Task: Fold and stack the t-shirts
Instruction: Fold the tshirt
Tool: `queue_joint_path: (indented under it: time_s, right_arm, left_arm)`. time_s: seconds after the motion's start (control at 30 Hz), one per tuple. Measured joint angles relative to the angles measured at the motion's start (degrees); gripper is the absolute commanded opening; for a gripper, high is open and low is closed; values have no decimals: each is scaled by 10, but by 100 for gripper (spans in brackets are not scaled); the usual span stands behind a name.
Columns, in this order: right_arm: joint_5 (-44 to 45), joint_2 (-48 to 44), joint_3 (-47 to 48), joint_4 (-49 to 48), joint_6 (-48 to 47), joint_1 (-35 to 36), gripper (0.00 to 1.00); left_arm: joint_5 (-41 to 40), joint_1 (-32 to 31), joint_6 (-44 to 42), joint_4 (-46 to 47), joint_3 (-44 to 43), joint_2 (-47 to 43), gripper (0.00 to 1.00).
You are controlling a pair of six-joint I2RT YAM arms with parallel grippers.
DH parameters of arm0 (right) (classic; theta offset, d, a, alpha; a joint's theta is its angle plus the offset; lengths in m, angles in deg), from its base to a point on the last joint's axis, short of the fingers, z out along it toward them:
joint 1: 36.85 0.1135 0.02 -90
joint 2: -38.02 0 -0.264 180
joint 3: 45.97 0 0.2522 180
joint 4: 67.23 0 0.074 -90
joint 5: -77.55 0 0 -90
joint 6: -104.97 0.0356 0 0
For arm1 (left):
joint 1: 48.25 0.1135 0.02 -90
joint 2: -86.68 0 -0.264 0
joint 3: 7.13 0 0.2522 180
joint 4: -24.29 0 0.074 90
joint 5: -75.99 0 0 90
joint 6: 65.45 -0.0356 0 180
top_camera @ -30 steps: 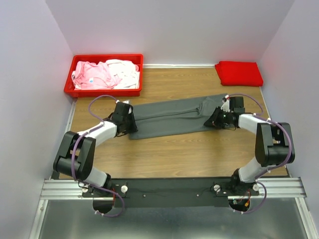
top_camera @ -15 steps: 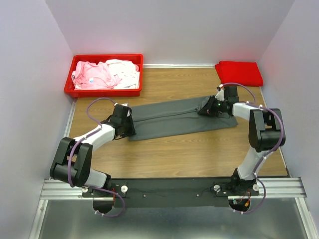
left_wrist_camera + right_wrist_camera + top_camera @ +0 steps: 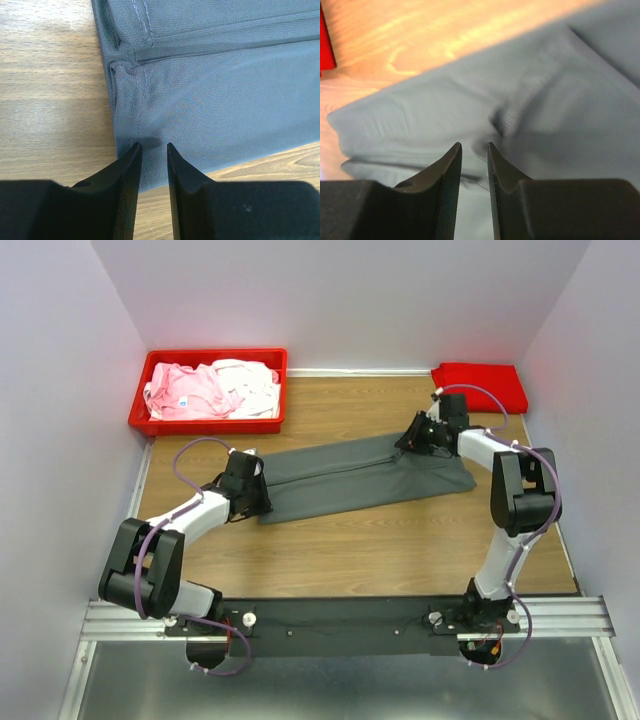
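Note:
The dark grey t-shirt (image 3: 340, 475) lies flat on the table as a long band folded lengthwise. My left gripper (image 3: 264, 502) is low over its left end, by the hem (image 3: 135, 100). Its jaws stand a narrow slit apart and hold nothing (image 3: 151, 146). My right gripper (image 3: 410, 440) is at the far edge of the shirt's right part, also nearly closed and empty (image 3: 472, 145), over blurred grey cloth (image 3: 420, 115). A folded bright red t-shirt (image 3: 480, 387) lies at the far right. Pale pink (image 3: 185, 392) and white (image 3: 250, 380) shirts lie in the bin.
The red plastic bin (image 3: 208, 426) stands at the far left corner. Walls close in the table on the left, back and right. Bare wood (image 3: 350, 550) lies between the grey shirt and the arm bases.
My right gripper has moved away from me, across the shirt's right end to its far edge, and the cloth there lies flatter. My left gripper has barely shifted.

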State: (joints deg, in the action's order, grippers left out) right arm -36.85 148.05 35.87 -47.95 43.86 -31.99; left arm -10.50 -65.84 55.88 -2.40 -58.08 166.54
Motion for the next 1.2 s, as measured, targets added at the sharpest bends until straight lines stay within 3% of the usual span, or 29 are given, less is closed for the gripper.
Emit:
queue_joint_path:
  time_s: [0.43, 0.83, 1.03, 1.2]
  right_arm:
    - [182, -5, 59, 45, -59, 75, 34]
    - [216, 38, 69, 63, -81, 83, 33]
    - [225, 49, 80, 66, -86, 86, 12]
    - [245, 50, 88, 75, -88, 86, 9]
  left_arm:
    - [0, -4, 0, 0, 0, 0, 35]
    - [0, -9, 0, 1, 0, 0, 35]
    - [0, -13, 0, 2, 0, 0, 35]
    - [0, -14, 0, 2, 0, 0, 36]
